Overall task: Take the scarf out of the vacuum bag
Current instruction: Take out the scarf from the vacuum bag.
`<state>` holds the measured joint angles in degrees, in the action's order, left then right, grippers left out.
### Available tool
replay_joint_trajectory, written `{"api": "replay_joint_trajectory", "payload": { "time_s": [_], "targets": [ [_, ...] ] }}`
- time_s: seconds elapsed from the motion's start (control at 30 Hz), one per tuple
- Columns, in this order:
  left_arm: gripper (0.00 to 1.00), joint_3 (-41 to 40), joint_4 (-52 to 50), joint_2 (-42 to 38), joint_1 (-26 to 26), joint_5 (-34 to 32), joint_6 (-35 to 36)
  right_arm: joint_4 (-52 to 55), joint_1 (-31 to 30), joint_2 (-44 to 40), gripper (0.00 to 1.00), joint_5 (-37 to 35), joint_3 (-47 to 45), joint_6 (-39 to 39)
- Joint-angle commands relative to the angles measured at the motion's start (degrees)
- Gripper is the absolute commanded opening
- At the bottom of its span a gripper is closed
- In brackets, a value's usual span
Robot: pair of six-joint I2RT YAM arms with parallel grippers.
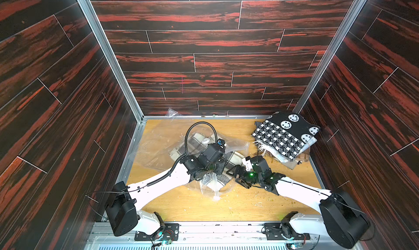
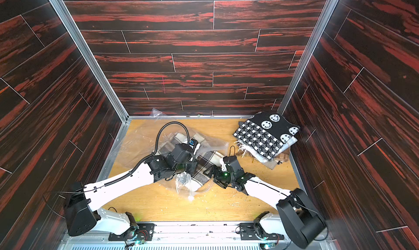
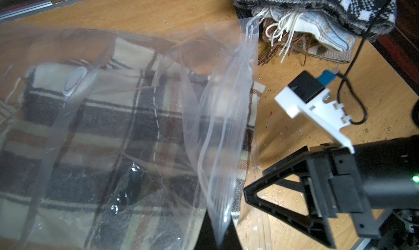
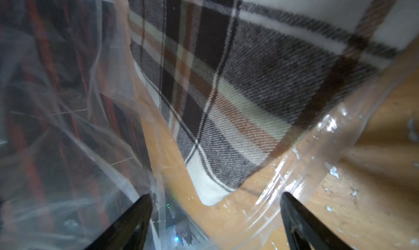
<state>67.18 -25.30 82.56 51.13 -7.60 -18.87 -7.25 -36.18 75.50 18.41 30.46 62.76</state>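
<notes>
One wooden table (image 1: 181, 205) stood inside a booth of dark red wood-grain walls, with two white and black arms reaching in from the near edge. One bag (image 1: 156, 144) (image 2: 136, 144) of clear, crinkled plastic lay across the left and middle of the table. One plaid scarf (image 1: 234, 157) (image 2: 204, 161), cream, grey and brown, lay folded in it, most of it under the plastic. One round white valve (image 1: 205, 141) sat on the bag's upper face, above the scarf.

The left gripper (image 1: 214, 173) was closed. In the left wrist view it (image 3: 217, 239) pinched a fold of the bag (image 3: 215, 101) near the zip edge and held that layer up off the scarf (image 3: 102, 124), with the valve (image 3: 74, 81) further back.

The right gripper (image 1: 237, 176) (image 2: 214, 176) lay just beside it at the bag's mouth, jaws wide and holding nothing. In the right wrist view its (image 4: 215, 205) two black fingertips (image 4: 140, 214) stood far apart. The scarf's (image 4: 238, 78) corner lay ahead of the gap, and loose plastic of the bag (image 4: 68, 146) hung along one side. Whether that corner was past the zip rim could not be told.

One pile (image 1: 285, 133) (image 2: 265, 133) of folded scarves sat in the far right corner, apart from the bag. On top lay a black and white knit with smiley faces. The left wrist view showed at least three layers in the pile (image 3: 317, 10), two of them fringed. Small crumbs and plastic flecks dotted the bare table.
</notes>
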Motion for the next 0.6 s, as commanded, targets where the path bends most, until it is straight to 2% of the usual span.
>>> {"api": "replay_joint_trajectory", "payload": {
  "time_s": [0.0, 0.3, 0.57],
  "targets": [
    [0.0, 0.07, 1.04, -1.52, 0.47, -0.05, 1.19, -1.62, -1.11, 0.63, 0.91, -1.7, -0.57, 2.43],
    [0.0, -0.76, 2.79, -1.53, 0.46, 2.09, 0.69, -10.63, -1.67, 3.62, 0.91, -3.64, -4.2, 7.55],
    [0.0, -2.32, 4.11, -1.78, 0.48, 3.8, 0.24, -15.06, -2.04, 7.99, 0.91, -4.2, -3.0, 9.3]
  ]
}}
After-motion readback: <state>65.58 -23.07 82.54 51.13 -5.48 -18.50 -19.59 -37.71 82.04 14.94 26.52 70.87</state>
